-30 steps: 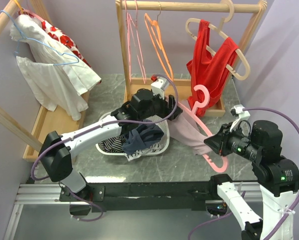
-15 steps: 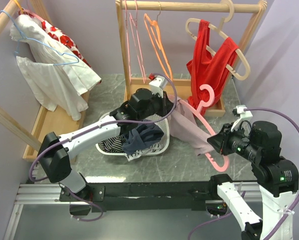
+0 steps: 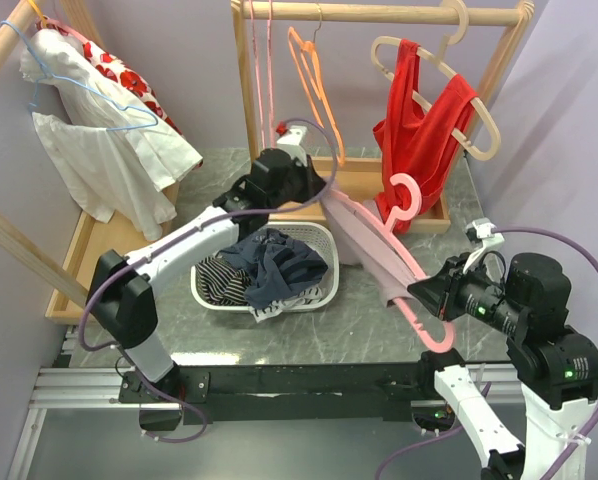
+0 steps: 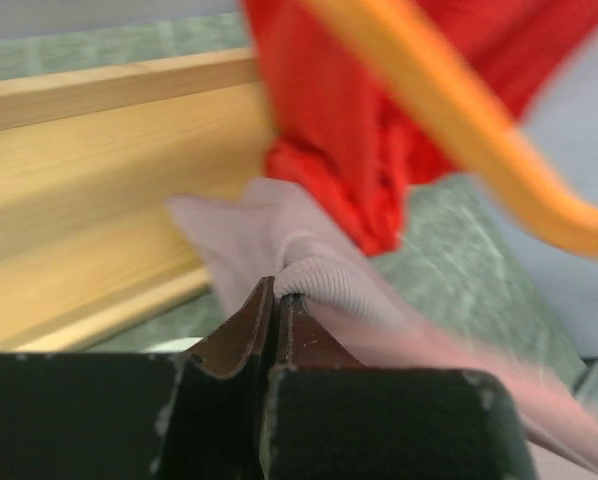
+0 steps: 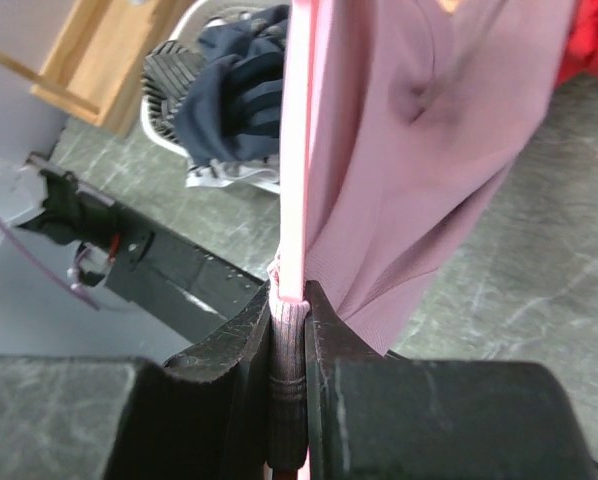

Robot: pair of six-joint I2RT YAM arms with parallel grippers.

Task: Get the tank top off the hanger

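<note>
The mauve ribbed tank top is stretched in the air between my arms, above the grey marbled counter, and not yet off the pink plastic hanger. My left fingers are pinched closed on its ribbed edge. My right fingers clamp the hanger's lower end, a strip of fabric apparently caught too. I judge sliding the cloth free remains. The wooden clothes rack and red garment crowd my left; open room lies over the white laundry basket.
</note>
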